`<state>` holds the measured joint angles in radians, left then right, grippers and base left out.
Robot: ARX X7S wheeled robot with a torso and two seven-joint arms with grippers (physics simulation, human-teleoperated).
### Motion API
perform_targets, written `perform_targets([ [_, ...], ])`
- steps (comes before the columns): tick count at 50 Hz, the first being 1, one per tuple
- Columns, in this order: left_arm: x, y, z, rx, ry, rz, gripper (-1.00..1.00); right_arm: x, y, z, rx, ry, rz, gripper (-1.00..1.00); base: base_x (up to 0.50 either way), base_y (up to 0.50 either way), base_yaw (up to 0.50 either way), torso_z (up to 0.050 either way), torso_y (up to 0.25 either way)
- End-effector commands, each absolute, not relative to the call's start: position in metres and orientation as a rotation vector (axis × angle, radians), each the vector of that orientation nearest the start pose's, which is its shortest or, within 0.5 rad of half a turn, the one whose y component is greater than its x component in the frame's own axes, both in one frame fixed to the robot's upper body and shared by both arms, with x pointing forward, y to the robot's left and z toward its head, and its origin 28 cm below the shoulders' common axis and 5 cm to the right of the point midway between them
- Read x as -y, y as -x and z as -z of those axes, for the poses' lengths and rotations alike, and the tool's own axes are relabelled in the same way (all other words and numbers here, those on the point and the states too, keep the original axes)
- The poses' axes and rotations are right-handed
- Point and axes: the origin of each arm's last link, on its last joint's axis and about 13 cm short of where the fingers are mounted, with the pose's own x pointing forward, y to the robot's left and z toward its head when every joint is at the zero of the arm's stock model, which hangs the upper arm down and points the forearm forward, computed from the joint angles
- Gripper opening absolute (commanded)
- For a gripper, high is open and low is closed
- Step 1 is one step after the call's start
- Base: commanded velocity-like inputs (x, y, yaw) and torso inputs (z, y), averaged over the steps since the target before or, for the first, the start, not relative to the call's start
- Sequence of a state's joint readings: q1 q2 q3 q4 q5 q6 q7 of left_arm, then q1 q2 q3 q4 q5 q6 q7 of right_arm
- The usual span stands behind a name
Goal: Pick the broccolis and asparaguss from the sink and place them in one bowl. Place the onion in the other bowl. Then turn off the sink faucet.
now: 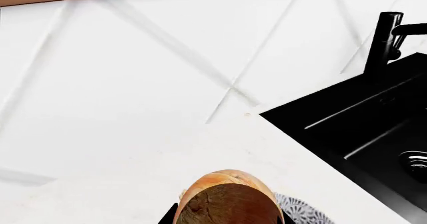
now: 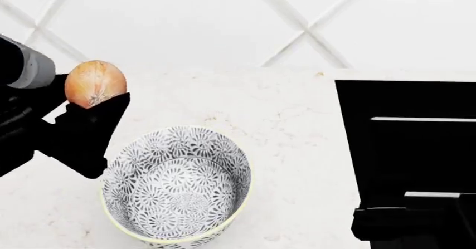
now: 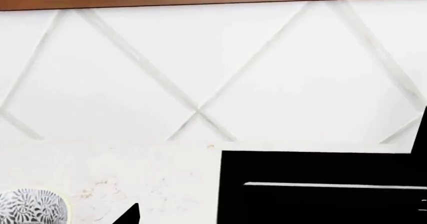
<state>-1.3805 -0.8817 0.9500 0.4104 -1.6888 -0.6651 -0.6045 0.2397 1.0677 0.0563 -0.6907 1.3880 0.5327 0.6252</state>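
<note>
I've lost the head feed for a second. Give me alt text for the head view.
The left gripper holds an onion up beside the rim of an empty patterned bowl, not yet over it. The bowl stands on a white countertop, with the black sink off to the right.

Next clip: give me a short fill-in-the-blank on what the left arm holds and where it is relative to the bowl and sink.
The left gripper holds an ____.
The patterned bowl below it is ____ inside.
In the head view, the black sink lies to the bowl's ____.
The onion has not yet been ____ into the bowl.
Missing words: onion; empty; right; dropped
</note>
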Motion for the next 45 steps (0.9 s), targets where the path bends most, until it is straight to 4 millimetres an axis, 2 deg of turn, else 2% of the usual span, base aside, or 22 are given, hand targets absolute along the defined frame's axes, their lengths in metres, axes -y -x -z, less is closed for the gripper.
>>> perform_targets([
  [1, -0.201, -0.266, -0.307, -0.292, -0.167, 0.602, -1.0, 0.189, -0.182, -0.22, -0.02, -0.039, -0.06, 1.0, 0.0, 0.0, 0.0, 0.0, 0.0],
  [2, -0.2, -0.266, -0.307, -0.298, -0.173, 0.606, -1.0, 0.19, -0.182, -0.22, -0.02, -0.038, -0.06, 1.0, 0.0, 0.0, 0.0, 0.0, 0.0],
  [3, -0.198, -0.265, -0.314, -0.394, -0.066, 0.694, -1.0, 0.19, -0.182, -0.221, -0.019, -0.038, -0.061, 1.0, 0.0, 0.0, 0.0, 0.0, 0.0],
  [4, -0.198, -0.264, -0.317, -0.395, -0.056, 0.742, -1.0, 0.19, -0.182, -0.221, -0.019, -0.038, -0.061, 1.0, 0.0, 0.0, 0.0, 0.0, 0.0],
  [5, -0.195, -0.273, -0.316, -0.363, -0.124, 0.701, -1.0, 0.19, -0.183, -0.221, -0.02, -0.041, -0.06, 1.0, 0.0, 0.0, 0.0, 0.0, 0.0],
  [6, -0.194, -0.277, -0.319, -0.447, -0.09, 0.735, -1.0, 0.189, -0.183, -0.22, -0.024, -0.043, -0.061, 1.0, 0.0, 0.0, 0.0, 0.0, 0.0],
  [9, -0.19, -0.279, -0.319, -0.48, -0.231, 0.723, -1.0, 0.189, -0.182, -0.22, -0.032, -0.041, -0.061, 1.0, 0.0, 0.0, 0.0, 0.0, 0.003],
  [15, -0.181, -0.281, -0.332, -0.56, -0.318, 0.74, -1.0, 0.189, -0.181, -0.218, -0.043, -0.043, -0.059, 1.0, 0.0, 0.0, 0.0, 0.0, 0.0],
  [23, -0.179, -0.289, -0.323, -0.641, -0.36, 0.728, -1.0, 0.19, -0.179, -0.214, -0.047, -0.053, -0.057, 1.0, 0.0, 0.0, 0.0, 0.0, 0.0],
  [28, -0.179, -0.3, -0.323, -0.66, -0.341, 0.711, -1.0, 0.19, -0.18, -0.217, -0.045, -0.052, -0.056, 1.0, 0.0, 0.0, 0.0, 0.0, 0.0],
  [35, -0.175, -0.303, -0.319, -0.668, -0.34, 0.703, -1.0, 0.189, -0.182, -0.215, -0.05, -0.052, -0.058, 1.0, 0.0, 0.0, 0.0, 0.0, 0.001],
  [45, -0.17, -0.318, -0.313, -0.697, -0.36, 0.691, -1.0, 0.19, -0.182, -0.212, -0.057, -0.058, -0.059, 1.0, 0.0, 0.0, 0.0, 0.0, 0.0],
])
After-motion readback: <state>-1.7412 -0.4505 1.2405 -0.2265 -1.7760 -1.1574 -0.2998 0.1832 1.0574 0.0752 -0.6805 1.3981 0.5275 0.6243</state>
